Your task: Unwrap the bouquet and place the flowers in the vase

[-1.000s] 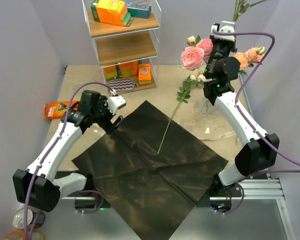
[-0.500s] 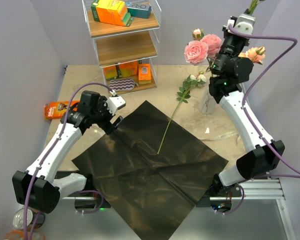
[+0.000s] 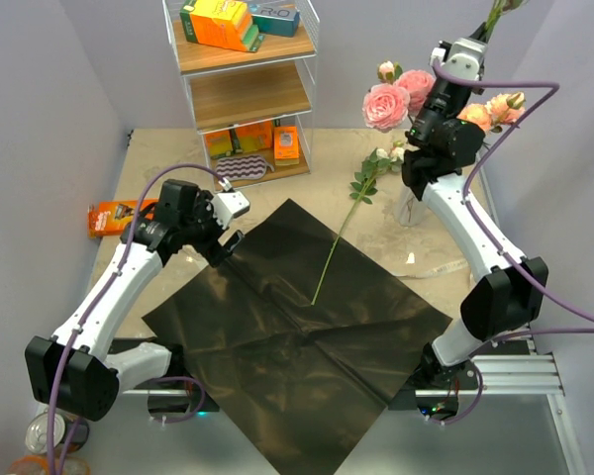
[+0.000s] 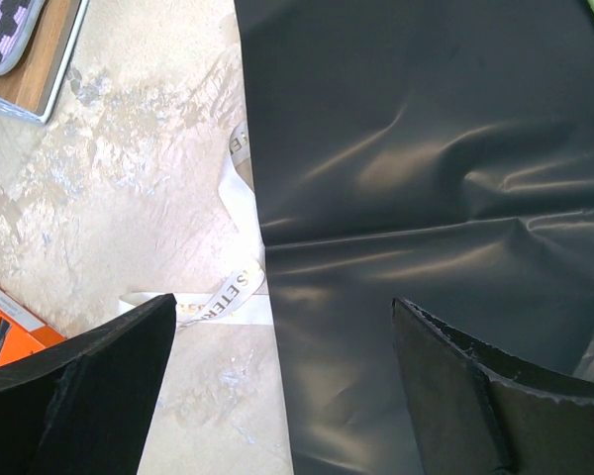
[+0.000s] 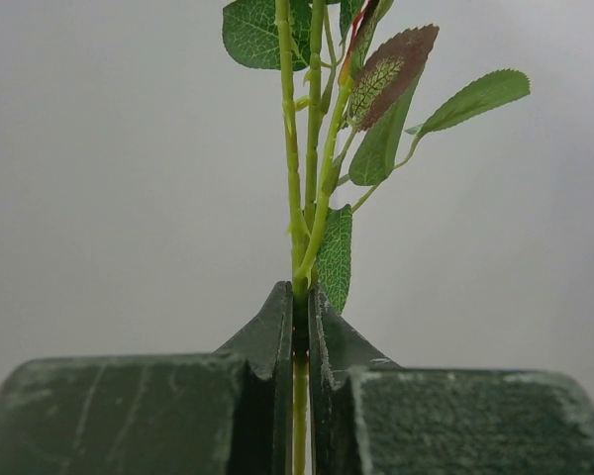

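I held green leafy rose stems [image 5: 297,198] pinched tight in my right gripper [image 5: 299,297], pointing twelve o'clock. The clear glass vase [image 3: 407,210] sat near my right arm. My left gripper [image 4: 282,309] gaped empty.

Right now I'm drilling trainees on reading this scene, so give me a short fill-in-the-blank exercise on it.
The right pincer is ___ on green flower stems.
The left pincer stands ___ above the pale ribbon.
A single flower lies partly on the ___ wrapping paper.
Missing: shut; open; black.
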Controlling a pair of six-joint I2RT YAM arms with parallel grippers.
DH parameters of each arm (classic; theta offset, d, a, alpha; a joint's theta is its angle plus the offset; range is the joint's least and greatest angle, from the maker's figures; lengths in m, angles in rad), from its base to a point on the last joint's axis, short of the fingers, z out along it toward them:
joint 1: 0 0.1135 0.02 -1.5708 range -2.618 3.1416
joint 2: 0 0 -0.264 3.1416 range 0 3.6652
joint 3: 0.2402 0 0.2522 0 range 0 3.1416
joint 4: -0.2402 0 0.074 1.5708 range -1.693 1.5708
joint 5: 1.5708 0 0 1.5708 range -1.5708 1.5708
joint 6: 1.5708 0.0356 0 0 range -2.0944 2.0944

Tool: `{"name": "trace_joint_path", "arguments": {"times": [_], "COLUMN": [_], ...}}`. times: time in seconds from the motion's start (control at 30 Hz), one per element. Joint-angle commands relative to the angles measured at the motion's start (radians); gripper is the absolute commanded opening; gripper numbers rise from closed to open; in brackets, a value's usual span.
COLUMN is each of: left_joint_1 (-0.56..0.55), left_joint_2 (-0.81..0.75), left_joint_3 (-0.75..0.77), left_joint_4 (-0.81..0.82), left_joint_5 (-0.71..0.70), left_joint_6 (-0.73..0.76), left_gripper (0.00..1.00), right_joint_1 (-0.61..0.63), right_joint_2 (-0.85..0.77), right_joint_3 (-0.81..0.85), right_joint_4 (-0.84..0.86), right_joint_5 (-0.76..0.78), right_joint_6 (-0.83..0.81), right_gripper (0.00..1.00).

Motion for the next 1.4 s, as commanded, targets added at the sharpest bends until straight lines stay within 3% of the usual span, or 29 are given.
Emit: {"name": "trace_joint_path", "arguments": {"times": [0.0, 0.27, 0.37, 0.4, 0.43, 0.53, 0.7, 0.87, 1.07, 1.13, 1.37], "left_joint_1": [0.004, 0.003, 0.004, 0.004, 0.004, 0.006, 0.004, 0.004, 0.004, 0.004, 0.004], "left_joint_2": [0.003, -0.003, -0.009, -0.009, -0.012, -0.017, -0.031, -0.043, -0.057, -0.058, -0.080], "left_joint_3": [0.012, -0.009, -0.009, -0.011, -0.012, -0.019, -0.012, -0.003, 0.000, 0.000, 0.017], "left_joint_4": [0.014, 0.020, 0.019, 0.017, 0.019, 0.020, 0.019, 0.014, 0.009, 0.006, -0.014], "left_joint_5": [0.012, 0.007, 0.007, 0.007, 0.007, 0.007, 0.012, 0.015, 0.030, 0.035, 0.036], "left_joint_6": [0.015, 0.024, 0.026, 0.026, 0.026, 0.026, 0.021, 0.018, 0.009, 0.004, 0.000], "left_gripper": [0.93, 0.93, 0.93, 0.93, 0.93, 0.93, 0.93, 0.93, 0.93, 0.93, 0.93], "right_joint_1": [-0.006, -0.007, -0.006, -0.004, -0.006, -0.006, -0.004, 0.037, 0.153, 0.177, 0.209], "right_joint_2": [0.003, 0.012, 0.006, -0.002, -0.005, -0.023, -0.078, -0.161, -0.270, -0.322, -0.457], "right_joint_3": [-0.022, -0.083, -0.072, -0.069, -0.056, -0.030, -0.039, -0.103, -0.238, -0.241, -0.148], "right_joint_4": [0.073, 0.078, -0.006, -0.067, -0.097, -0.252, -0.491, -0.652, -0.709, -0.758, -0.964], "right_joint_5": [0.000, 0.007, 0.055, 0.067, 0.084, 0.148, 0.154, 0.139, 0.216, 0.225, 0.181], "right_joint_6": [-0.027, -0.032, 0.009, 0.037, 0.058, 0.155, 0.317, 0.422, 0.474, 0.525, 0.648], "right_gripper": [0.00, 0.00, 0.00, 0.02, 0.20, 0.37, 0.54, 0.59, 0.69, 0.75, 0.78]}}
